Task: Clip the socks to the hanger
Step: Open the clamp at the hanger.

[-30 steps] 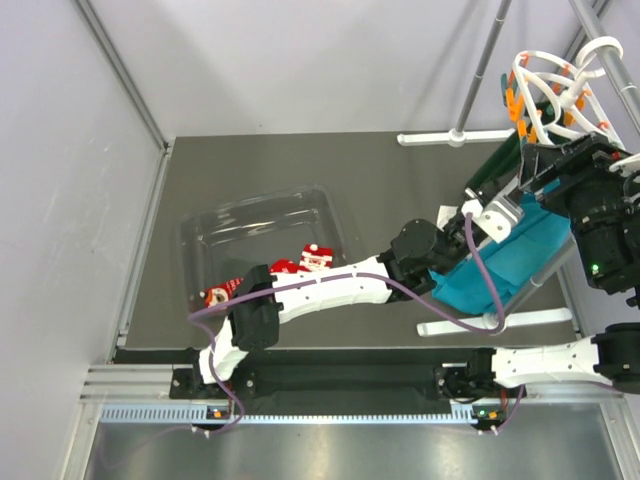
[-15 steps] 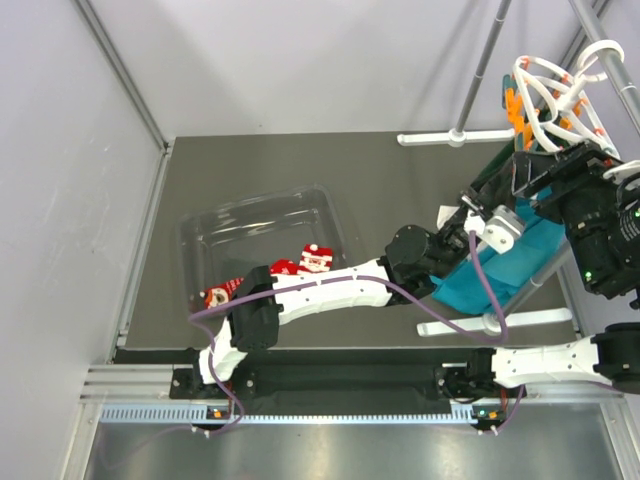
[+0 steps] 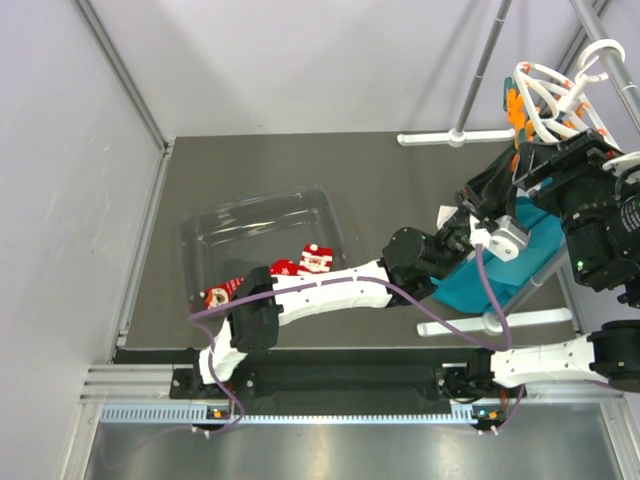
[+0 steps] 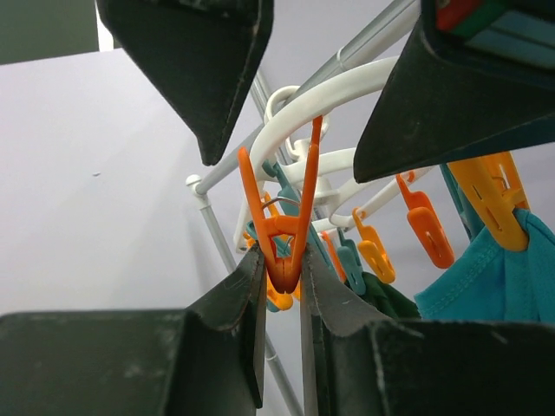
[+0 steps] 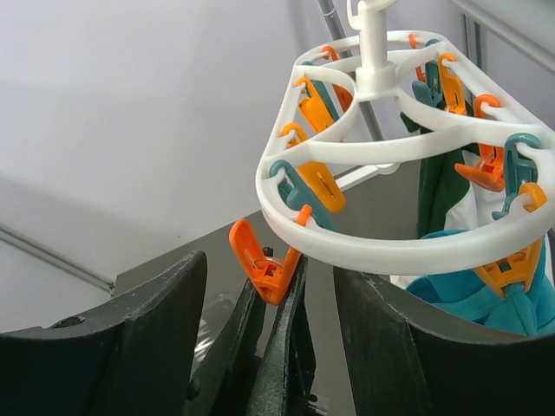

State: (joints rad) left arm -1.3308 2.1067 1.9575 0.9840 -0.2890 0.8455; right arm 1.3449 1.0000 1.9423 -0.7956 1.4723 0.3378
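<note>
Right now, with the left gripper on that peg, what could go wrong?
The left gripper pinches an orange peg on the hanging hanger; pulling could tilt or unhook it. The open right gripper holds no sock: the socks lie far off by the clear tray, so the peg may slip before one arrives.

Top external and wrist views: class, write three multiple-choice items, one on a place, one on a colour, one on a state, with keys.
1. The left end effector is: A wide open; B shut on an orange peg; C shut, empty.
2. The hanger is: A black; B white; C red.
3. The socks lie: A at the clear tray; B clipped to the hanger; C in the left end effector.
Key: B, it pinches the peg; B, its ring looks white; A, red shapes at the tray.
</note>
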